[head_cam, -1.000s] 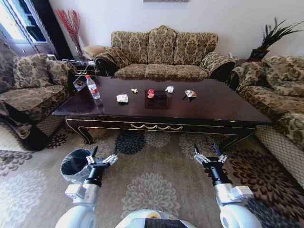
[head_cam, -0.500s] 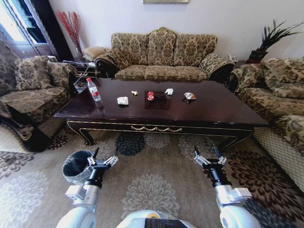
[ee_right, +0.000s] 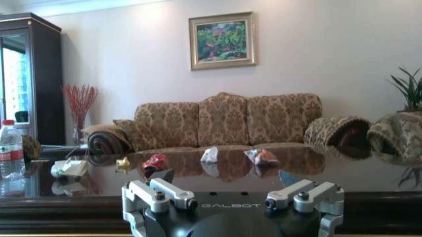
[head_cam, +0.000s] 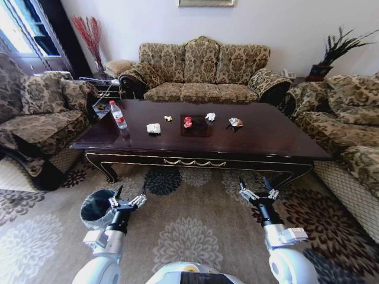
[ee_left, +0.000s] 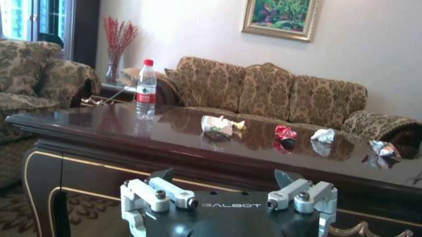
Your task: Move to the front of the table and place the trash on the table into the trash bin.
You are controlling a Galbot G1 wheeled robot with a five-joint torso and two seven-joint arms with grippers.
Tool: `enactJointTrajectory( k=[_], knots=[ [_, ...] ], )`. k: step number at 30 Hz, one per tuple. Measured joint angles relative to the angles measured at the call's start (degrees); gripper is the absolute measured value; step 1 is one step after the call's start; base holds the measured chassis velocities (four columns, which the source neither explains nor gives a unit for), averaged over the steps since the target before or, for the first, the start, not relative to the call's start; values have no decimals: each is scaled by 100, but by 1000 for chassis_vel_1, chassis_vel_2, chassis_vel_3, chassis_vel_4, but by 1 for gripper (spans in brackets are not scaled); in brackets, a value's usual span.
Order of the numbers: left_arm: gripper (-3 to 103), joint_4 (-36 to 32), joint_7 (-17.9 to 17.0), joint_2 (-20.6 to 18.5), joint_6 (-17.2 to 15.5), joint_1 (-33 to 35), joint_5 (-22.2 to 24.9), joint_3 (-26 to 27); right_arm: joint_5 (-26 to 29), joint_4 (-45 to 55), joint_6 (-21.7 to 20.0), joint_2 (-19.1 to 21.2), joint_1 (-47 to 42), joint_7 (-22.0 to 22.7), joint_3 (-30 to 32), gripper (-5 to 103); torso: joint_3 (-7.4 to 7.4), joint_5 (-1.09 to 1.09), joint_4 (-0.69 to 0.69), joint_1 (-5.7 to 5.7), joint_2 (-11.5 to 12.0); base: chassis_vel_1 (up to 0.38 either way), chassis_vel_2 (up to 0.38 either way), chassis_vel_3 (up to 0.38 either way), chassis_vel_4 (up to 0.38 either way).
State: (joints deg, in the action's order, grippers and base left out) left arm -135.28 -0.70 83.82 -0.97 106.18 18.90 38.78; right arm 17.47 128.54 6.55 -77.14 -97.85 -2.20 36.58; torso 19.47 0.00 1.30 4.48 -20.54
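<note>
Table (head_cam: 195,145) receded across frames: base backed off, not approaching. Trash (head_cam: 153,128) untouched; trash bin (head_cam: 96,208) near-left. Left pincer (head_cam: 127,198), right pincer (head_cam: 257,190) both spread, empty.

head cam high up, looks forward and down over table (head_cam: 201,139) from short way back. both wrist cams low, near tabletop level, facing sofa (ee_right: 224,123). all three share tabletop plus sofa.

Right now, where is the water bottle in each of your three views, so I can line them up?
Head: the bottle stands at the table's left end.
Left wrist: bottle on the table, before the sofa's arm.
Right wrist: bottle at the picture's edge.
Shared landmark: the red wrapper.
</note>
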Motion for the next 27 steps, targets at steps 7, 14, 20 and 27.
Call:
enactJointTrajectory(
  k=[7,14,20,27],
  knots=[
    [100,63,-4,26,-23,-28,37,-50,-24,31,-32,-44,-30,-50,-20,100,110,0,0,60,-169,0,0,0,0],
    [100,161,-11,67,-65,-91,94,-119,-17,63,-31,-92,-72,-42,-48,100,216,0,0,110,-325,0,0,0,0],
    [100,183,-12,-13,-58,-95,130,-63,-7,63,-12,-120,-105,-17,-44,100,284,0,0,151,-435,0,0,0,0],
    [100,326,-14,-28,7,-109,-23,-54,-30,43,-35,-147,-141,-40,-30,100,408,0,0,230,-639,0,0,0,0]
  ],
)
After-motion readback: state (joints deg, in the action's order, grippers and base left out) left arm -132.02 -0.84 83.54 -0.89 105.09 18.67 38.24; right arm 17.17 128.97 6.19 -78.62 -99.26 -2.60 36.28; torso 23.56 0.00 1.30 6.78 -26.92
